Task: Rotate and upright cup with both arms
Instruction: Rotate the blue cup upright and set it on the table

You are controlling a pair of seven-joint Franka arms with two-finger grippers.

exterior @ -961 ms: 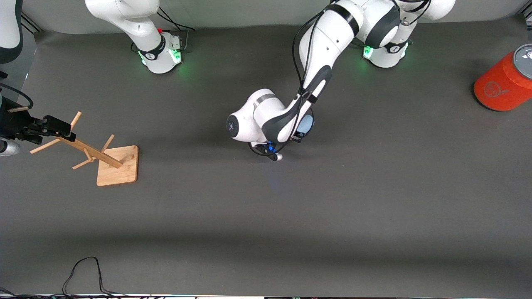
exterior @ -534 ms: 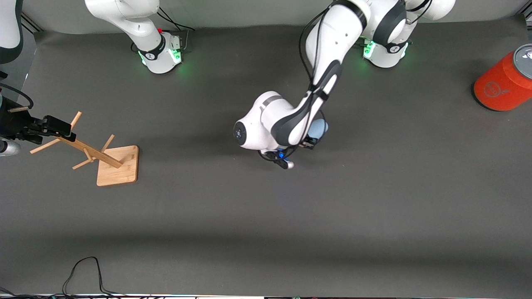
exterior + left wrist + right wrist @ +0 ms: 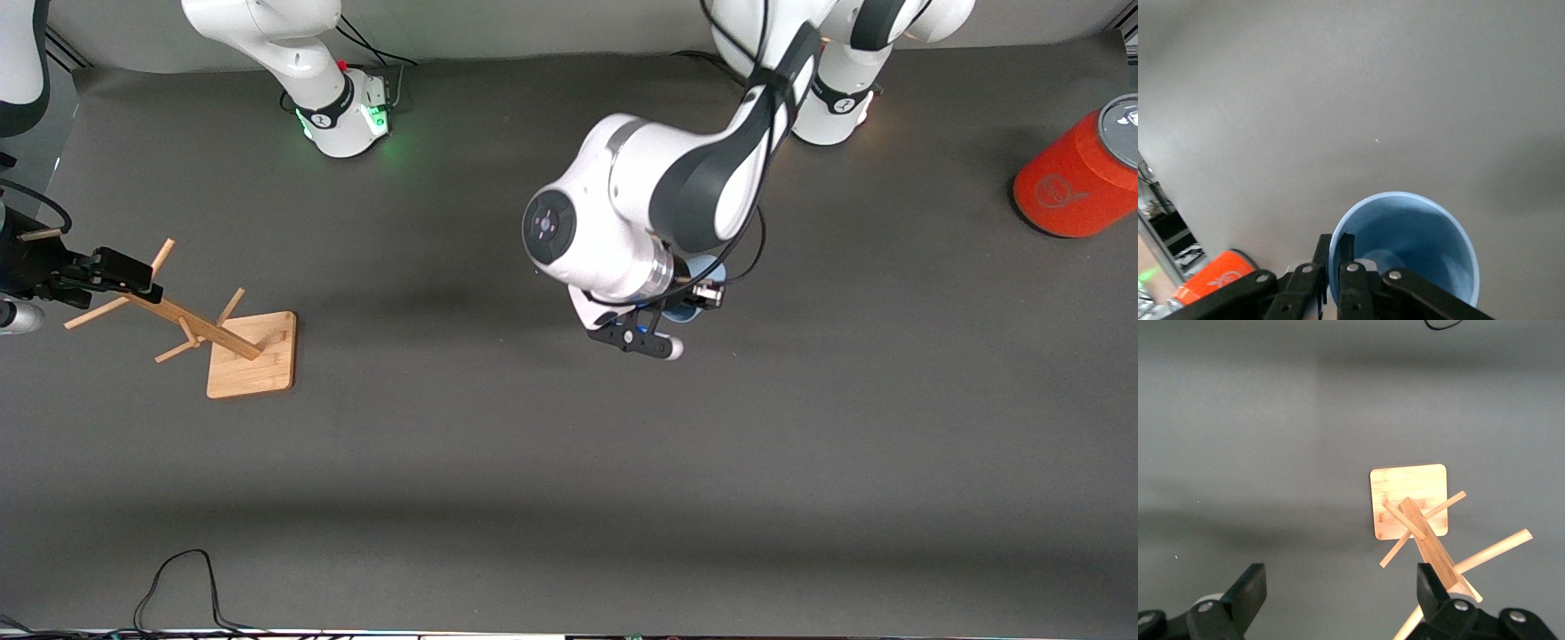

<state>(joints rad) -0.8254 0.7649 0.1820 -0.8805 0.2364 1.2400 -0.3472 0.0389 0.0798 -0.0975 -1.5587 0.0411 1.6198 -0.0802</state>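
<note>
Left wrist view gives you the clearest read: the left hand (image 3: pixel 1335 267) is pinched shut on the rim wall of the cup (image 3: pixel 1405 243), one finger inside the mouth and one outside, and you look straight down into the pale blue interior. In the front view the cup (image 3: pixel 709 268) peeks out beneath the left wrist, above mid-surface (image 3: pixel 569 462); I think it's lifted clear, but the arm hides the base, so don't bank on it.

Handling, as a judgement: thin plastic, light, stiff enough, smooth and probably a bit slippery. A rim pinch lets it swing, so keep your rotation slow. For a handover, take the outer wall low down, below the left hand's fingers.

Right hand (image 3: pixel 1338 593) waits spread wide and empty over the wooden peg rack (image 3: pixel 1421 520).

Versus a second ago: the left arm has swung toward its own base end and its wrist has rolled, and the cup has travelled with it. Right arm, rack and orange cylinder (image 3: pixel 1080 178) haven't moved.
</note>
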